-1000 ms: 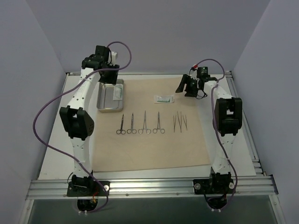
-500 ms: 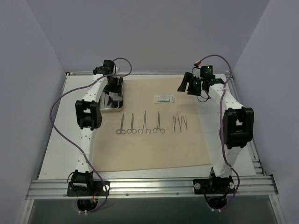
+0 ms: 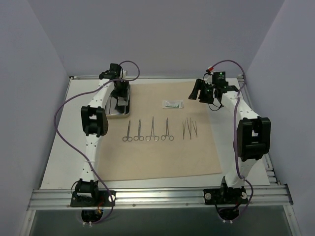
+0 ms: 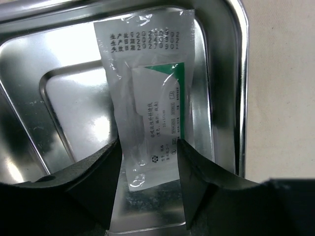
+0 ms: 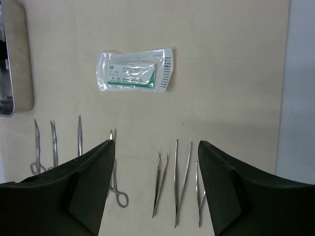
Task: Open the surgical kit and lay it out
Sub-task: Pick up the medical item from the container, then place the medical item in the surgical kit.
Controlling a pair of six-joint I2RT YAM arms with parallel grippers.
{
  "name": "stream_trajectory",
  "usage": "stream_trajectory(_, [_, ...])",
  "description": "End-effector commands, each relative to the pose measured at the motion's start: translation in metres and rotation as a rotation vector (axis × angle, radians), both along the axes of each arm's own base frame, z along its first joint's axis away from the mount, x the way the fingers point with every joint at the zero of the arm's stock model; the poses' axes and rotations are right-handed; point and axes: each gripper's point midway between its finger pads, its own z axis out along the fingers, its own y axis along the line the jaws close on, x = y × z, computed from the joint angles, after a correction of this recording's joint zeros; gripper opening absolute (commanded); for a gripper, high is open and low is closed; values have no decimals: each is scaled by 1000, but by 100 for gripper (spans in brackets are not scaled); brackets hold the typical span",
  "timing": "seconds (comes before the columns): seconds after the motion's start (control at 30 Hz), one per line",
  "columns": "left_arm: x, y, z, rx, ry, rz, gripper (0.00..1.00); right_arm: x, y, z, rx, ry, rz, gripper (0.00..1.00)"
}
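The beige cloth (image 3: 162, 152) lies spread flat. On it is a row of scissor-handled instruments (image 3: 147, 130), with thin tweezers (image 3: 189, 129) to their right and a clear packet (image 3: 173, 103) behind them. The steel tray (image 3: 110, 115) stands at the cloth's back left. My left gripper (image 3: 119, 101) reaches down into the tray. Its jaws are closing over a second clear packet (image 4: 147, 98), which lies flat between them. My right gripper (image 3: 196, 91) hovers open above the cloth's back right. Nothing is between its fingers, and below it lie the tweezers (image 5: 179, 182) and the packet (image 5: 135, 77).
The cloth rests on a white table (image 3: 54, 162) with grey walls on three sides. An aluminium rail (image 3: 157, 196) runs along the near edge by the arm bases. Purple cables loop off both arms.
My left arm has come down from above the tray into it, and its jaws have begun to close on the packet. My right arm has risen and shifted slightly to the right.
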Motion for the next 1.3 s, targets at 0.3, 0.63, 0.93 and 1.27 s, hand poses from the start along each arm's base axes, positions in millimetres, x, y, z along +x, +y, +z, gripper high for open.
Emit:
stream_trajectory(0.3, [-5,8,-3,32,25,18,2,-8,-3,21,-24,-42,2,64])
stream_trajectory(0.63, [-1,32,89,139,-160,-25,2,-3,0,39,-13,-82,11,64])
stream_trajectory(0.93, [-17,22,138,123,-234,-188,2,2,9,63,14,-139,35,63])
stream_trajectory(1.27, [-76,-32,197,-77,-238,-584,2,-21,72,116,78,-350,391,62])
